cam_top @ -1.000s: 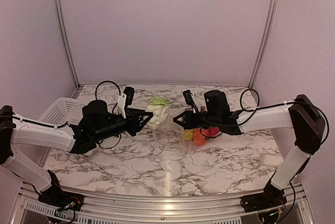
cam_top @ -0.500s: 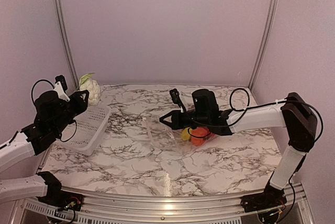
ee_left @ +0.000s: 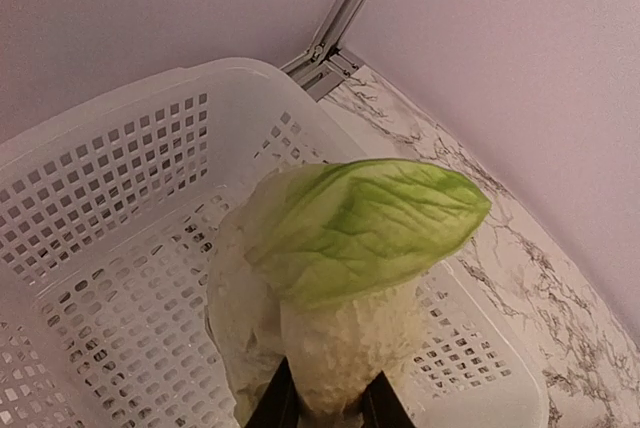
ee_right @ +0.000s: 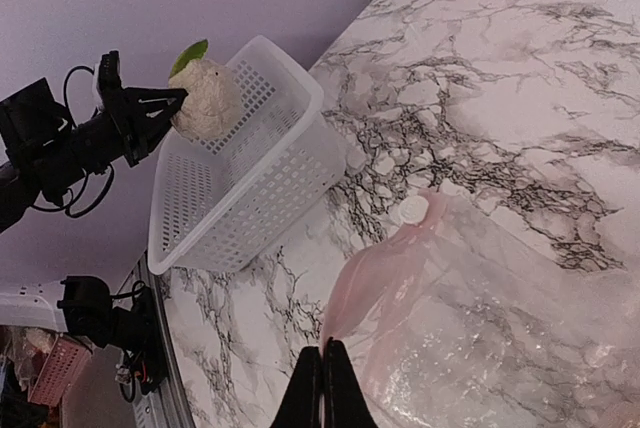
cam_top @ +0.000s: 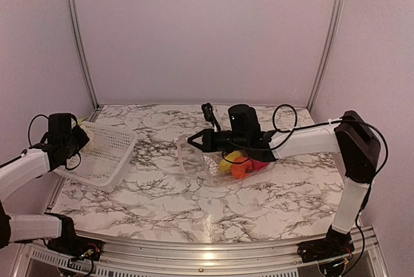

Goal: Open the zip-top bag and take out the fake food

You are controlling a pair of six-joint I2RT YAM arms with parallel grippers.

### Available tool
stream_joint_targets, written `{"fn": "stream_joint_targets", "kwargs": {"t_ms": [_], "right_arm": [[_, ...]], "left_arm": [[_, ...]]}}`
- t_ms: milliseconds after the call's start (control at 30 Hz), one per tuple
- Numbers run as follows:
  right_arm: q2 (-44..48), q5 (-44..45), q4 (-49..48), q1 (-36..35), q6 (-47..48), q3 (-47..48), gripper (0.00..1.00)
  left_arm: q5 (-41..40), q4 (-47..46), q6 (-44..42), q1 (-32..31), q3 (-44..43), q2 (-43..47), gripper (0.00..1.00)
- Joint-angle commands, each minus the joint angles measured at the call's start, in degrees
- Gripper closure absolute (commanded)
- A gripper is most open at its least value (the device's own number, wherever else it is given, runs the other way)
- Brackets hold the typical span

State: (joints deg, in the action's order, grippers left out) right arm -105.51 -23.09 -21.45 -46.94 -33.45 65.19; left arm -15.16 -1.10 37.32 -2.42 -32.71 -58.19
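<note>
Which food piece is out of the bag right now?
The white cauliflower, gripped by the left pincer over the basket. The yellow piece, orange piece and red piece sit inside the bag.

The basket (cam_top: 107, 154) sits at the left side of the table (cam_top: 162, 206), tilted, close to the left wall. The cauliflower (ee_left: 340, 288) hangs over the basket's interior, pinched at its base by the left gripper (cam_top: 83, 134). The zip-top bag (cam_top: 197, 160) lies mid-table, right of the basket and apart from it. The other fake food pieces (cam_top: 238, 164) are inside the bag at its right end, under the right arm. The right gripper (ee_right: 322, 373) is at the bag's left edge, fingers closed on the film.
</note>
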Motion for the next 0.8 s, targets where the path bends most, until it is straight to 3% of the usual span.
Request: {"fn": "stream_joint_targets", "kwargs": {"t_ms": [0, 400, 567, 667, 767], "right_arm": [[-1.41, -0.60, -1.21, -0.51, -0.49, 4.65, 1.00], [-4.01, -1.68, 0.00, -0.43, -0.50, 9.96, 1.00], [-3.52, -1.85, -0.03, -0.10, -0.18, 8.60, 1.00], [-3.15, -1.96, 0.17, 0.08, 0.17, 7.96, 1.00], [-3.21, -2.37, 0.32, 0.25, 0.47, 7.89, 1.00]], "left_arm": [[-2.80, 1.01, 0.09, 1.20, -4.29, -6.14, 1.00], [-10.87, 4.06, -1.85, 2.00, -9.66, -20.91, 1.00], [-9.08, 3.48, -3.20, 1.98, -10.71, -23.87, 0.84], [-5.91, 1.98, -4.68, 1.98, -10.34, -22.29, 0.62], [-3.26, 1.64, -6.33, 1.98, -9.54, -18.94, 0.47]]}}
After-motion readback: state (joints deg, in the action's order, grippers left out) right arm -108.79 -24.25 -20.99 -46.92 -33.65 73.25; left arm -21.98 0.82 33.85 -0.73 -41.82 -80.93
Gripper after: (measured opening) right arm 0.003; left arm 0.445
